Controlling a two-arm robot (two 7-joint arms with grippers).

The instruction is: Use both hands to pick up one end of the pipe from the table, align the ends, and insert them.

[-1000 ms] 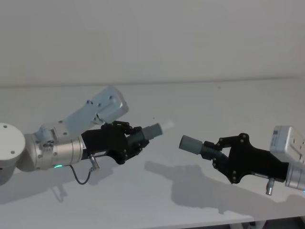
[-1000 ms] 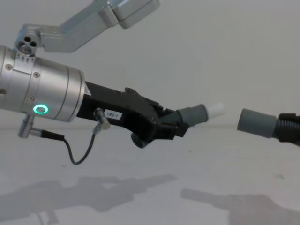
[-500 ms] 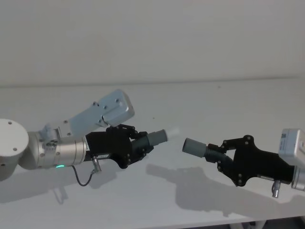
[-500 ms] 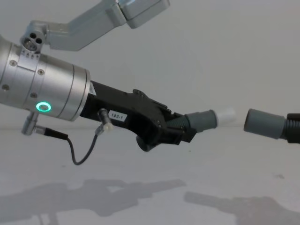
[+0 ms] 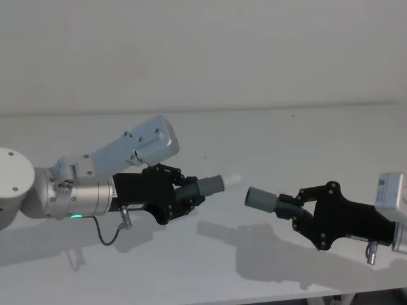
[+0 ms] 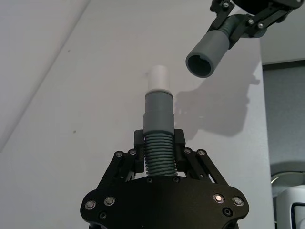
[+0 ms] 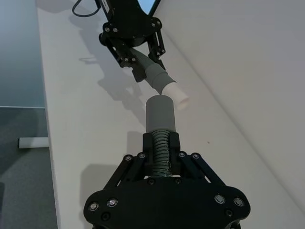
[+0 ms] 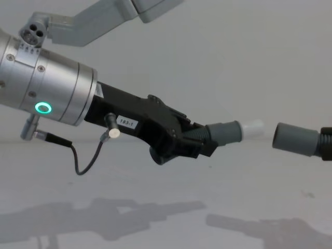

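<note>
Both pipe pieces hang in the air above the table (image 5: pixel 286 136), held apart. My left gripper (image 5: pixel 186 194) is shut on the ribbed middle of one piece (image 6: pixel 158 114); its grey cuff (image 8: pixel 225 132) ends in a narrow white tip (image 8: pixel 252 127) that points right. My right gripper (image 5: pixel 294 208) is shut on the ribbed part of the other piece (image 7: pixel 160 117). The open-mouthed grey cuff (image 5: pixel 261 198) of that piece faces left toward the tip. A small gap separates the two ends, and the white tip (image 5: pixel 233 180) sits slightly higher than the cuff mouth (image 6: pixel 201 64).
The pale wall (image 5: pixel 203 51) rises behind the table's far edge. The left arm's silver body (image 8: pixel 46 91) with its green ring light and thin looping cable (image 8: pixel 85 161) is on the left. Both arms cast shadows on the table below them.
My left gripper has carried its piece right and a little lower, bringing the white tip nearer the right cuff. My right gripper has shifted slightly right and down.
</note>
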